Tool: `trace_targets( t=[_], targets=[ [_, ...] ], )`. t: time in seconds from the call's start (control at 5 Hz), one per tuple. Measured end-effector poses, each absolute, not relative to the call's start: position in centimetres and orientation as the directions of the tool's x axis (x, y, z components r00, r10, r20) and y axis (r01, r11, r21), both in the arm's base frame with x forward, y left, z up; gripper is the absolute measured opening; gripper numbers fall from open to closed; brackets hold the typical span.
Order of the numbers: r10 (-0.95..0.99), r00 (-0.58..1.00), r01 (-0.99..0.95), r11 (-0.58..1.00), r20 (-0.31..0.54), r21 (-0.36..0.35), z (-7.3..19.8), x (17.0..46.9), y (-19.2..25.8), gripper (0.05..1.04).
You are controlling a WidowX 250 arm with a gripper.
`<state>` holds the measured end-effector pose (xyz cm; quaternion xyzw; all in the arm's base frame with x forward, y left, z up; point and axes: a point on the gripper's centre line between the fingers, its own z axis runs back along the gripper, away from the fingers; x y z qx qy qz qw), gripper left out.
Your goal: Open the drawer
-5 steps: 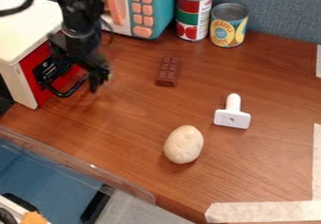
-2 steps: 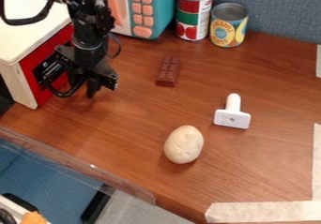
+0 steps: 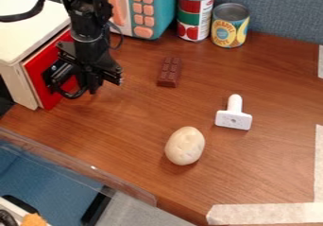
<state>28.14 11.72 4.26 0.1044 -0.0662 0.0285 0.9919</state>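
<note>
The gripper (image 3: 95,85) hangs at the left in the camera view, low over the table and right against the black handle (image 3: 73,95) of the drawer. Behind it is the drawer's red front (image 3: 37,81), which stands out slightly from the white cabinet (image 3: 19,90), with a narrow strip of its side showing at the left. The gripper and the arm's black parts cover much of the red front and part of the handle.
A brown chocolate bar (image 3: 169,72) lies right of the gripper. Farther right are a white T-shaped piece (image 3: 234,114) and a pale potato-like object (image 3: 185,146). A teal toy microwave (image 3: 165,7) and two cans (image 3: 195,12) stand at the back.
The red drawer front has come out a little from the cabinet, toward the right. The gripper came down beside the handle, then shifted slightly right with it.
</note>
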Motion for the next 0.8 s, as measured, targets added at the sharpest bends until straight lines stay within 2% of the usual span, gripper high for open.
trace_targets(
  t=[0.6, 0.8],
  targets=[
    [0.039, 0.991, -0.054, 0.992, 0.126, 0.117, 4.7, 28.4, 6.8, 0.121],
    [0.022, 0.992, -0.035, 0.993, 0.122, 0.111, 4.6, 28.5, 5.2, 0.121]
  ],
)
